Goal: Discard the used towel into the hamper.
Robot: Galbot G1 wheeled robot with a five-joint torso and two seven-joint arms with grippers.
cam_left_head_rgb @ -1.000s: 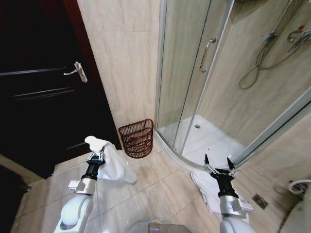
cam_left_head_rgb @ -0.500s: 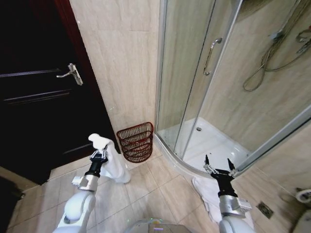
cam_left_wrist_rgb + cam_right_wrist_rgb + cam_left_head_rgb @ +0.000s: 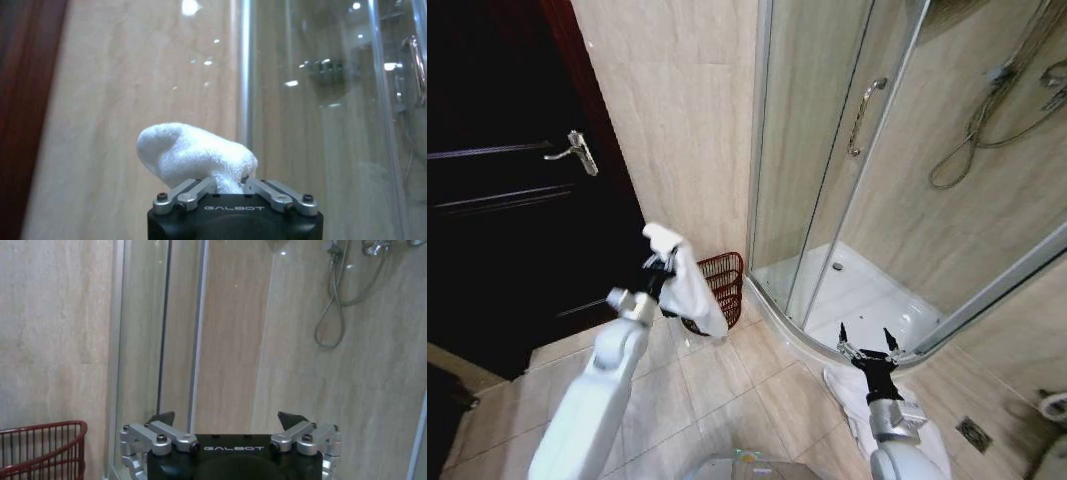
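My left gripper (image 3: 661,264) is shut on a white towel (image 3: 689,285), raised in front of the beige wall; the cloth hangs down over the near left rim of the hamper. In the left wrist view the towel (image 3: 197,157) bulges out between the closed fingers (image 3: 185,192). The hamper (image 3: 724,282), a small dark red wire basket, stands on the floor against the wall beside the shower, partly hidden by the towel; its rim also appears as the hamper (image 3: 41,449) in the right wrist view. My right gripper (image 3: 865,346) is open, held low at the right, empty.
A dark door with a lever handle (image 3: 573,148) is at the left. A curved glass shower enclosure (image 3: 847,180) with a raised white tray (image 3: 867,300) fills the right. White cloth (image 3: 852,395) lies on the tiled floor under my right arm.
My left arm has lifted and swung the towel rightward, from beside the hamper to hanging over its near left rim. The right gripper stays low and open.
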